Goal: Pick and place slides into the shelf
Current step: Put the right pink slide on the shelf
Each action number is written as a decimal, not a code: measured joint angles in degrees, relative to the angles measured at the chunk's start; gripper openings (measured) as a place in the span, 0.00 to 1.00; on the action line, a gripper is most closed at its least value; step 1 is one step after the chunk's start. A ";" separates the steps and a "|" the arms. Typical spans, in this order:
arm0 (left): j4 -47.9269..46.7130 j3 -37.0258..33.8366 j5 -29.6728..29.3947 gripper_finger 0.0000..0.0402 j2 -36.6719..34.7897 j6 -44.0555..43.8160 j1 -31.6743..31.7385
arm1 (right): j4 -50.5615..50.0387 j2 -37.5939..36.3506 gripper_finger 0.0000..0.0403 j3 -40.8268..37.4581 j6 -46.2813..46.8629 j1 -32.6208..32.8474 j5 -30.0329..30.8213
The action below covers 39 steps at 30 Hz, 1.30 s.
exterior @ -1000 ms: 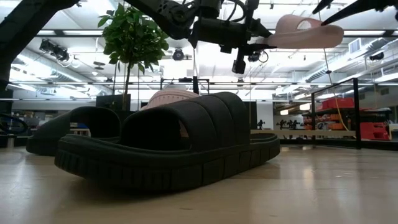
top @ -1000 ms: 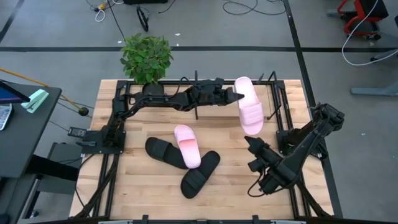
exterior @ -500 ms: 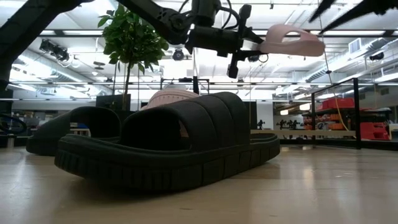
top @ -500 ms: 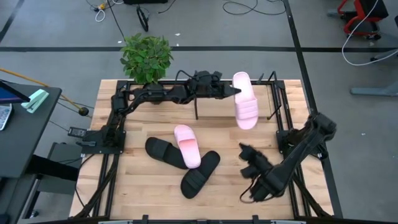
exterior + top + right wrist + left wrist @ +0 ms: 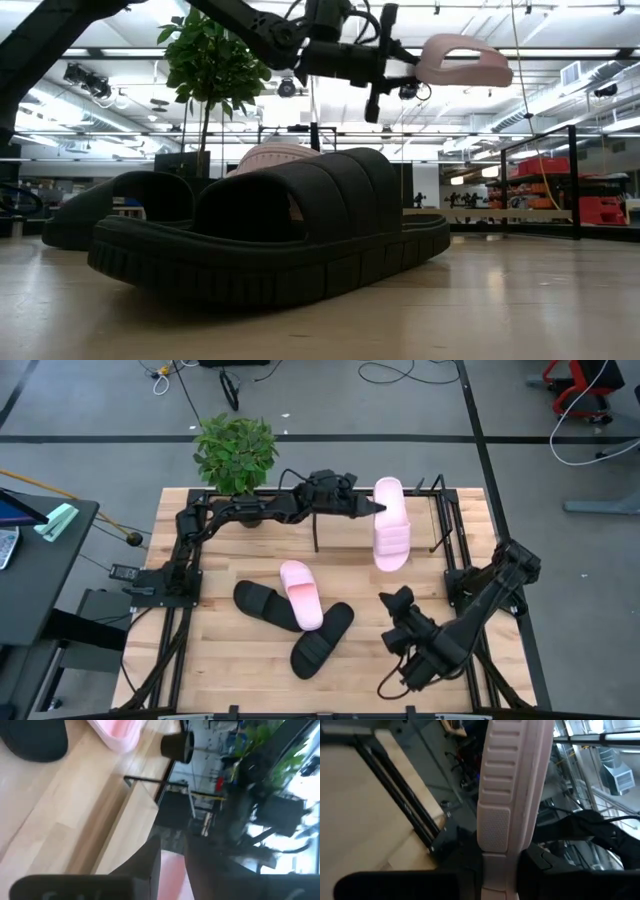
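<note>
3 slides (image 5: 295,611) lie mid-table, 2 black, 1 pink. Left gripper (image 5: 372,507) clamps a pink slide (image 5: 390,524) aloft over the shelf (image 5: 438,520). Right gripper (image 5: 398,605) hovers near-right; its fingers are slightly open and empty.

I'm looking down on the wooden table (image 5: 230,650), pale planks running across it. Three slides lie flat on the boards near the middle: a pink slide (image 5: 301,593) with a black slide (image 5: 267,604) just beside it on the left, the two touching or overlapping, and a second black slide (image 5: 322,639) angled below them, its end against the pink one. At table height, that nearest black one fills my low view, sole flat on the wood. Along the far edge stands the shelf (image 5: 438,525), thin black rods with slim posts planted on the tabletop. A potted plant (image 5: 235,452) sits at the far-left corner.
</note>
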 joint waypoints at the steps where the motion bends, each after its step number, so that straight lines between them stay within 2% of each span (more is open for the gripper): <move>1: -0.74 -0.01 -0.07 0.19 -0.68 0.84 0.31 | 0.04 -0.75 0.21 -0.50 -0.03 -0.64 -0.11; 8: -8.33 0.01 -2.35 0.19 -5.16 7.53 1.27 | -0.07 -9.36 0.19 -9.07 -0.27 -4.34 -0.87; 11: -11.32 0.01 -3.05 0.19 -6.40 9.36 1.41 | -0.07 -11.93 0.19 -12.29 -0.69 -7.67 1.27; 15: -13.58 0.03 -3.36 0.19 -7.16 10.56 1.44 | -0.03 -14.37 0.17 -12.77 -1.59 -11.49 5.16; 20: -13.18 0.03 -3.93 0.19 -7.18 11.15 1.21 | -0.05 -20.46 0.09 -11.64 6.45 -12.17 4.46; 23: -13.21 0.03 -3.81 0.19 -7.18 11.06 1.49 | -0.04 -25.59 0.02 -11.60 15.87 -12.17 -1.20; 27: -12.83 0.03 -3.81 0.19 -7.18 11.10 1.52 | -0.02 -32.05 0.01 -11.60 29.05 -12.17 -8.66; 30: -12.36 0.03 -3.83 0.19 -7.18 10.90 1.19 | -0.04 -36.10 0.02 -11.60 30.00 -12.17 -17.02; 34: -12.42 0.04 -3.82 0.19 -7.18 10.92 -0.26 | -0.06 -39.52 0.07 -11.60 29.38 -12.17 -24.65; 39: -12.23 0.03 -4.16 0.19 -7.18 10.83 -2.24 | -0.03 -39.81 0.16 -11.60 26.33 -12.17 -27.12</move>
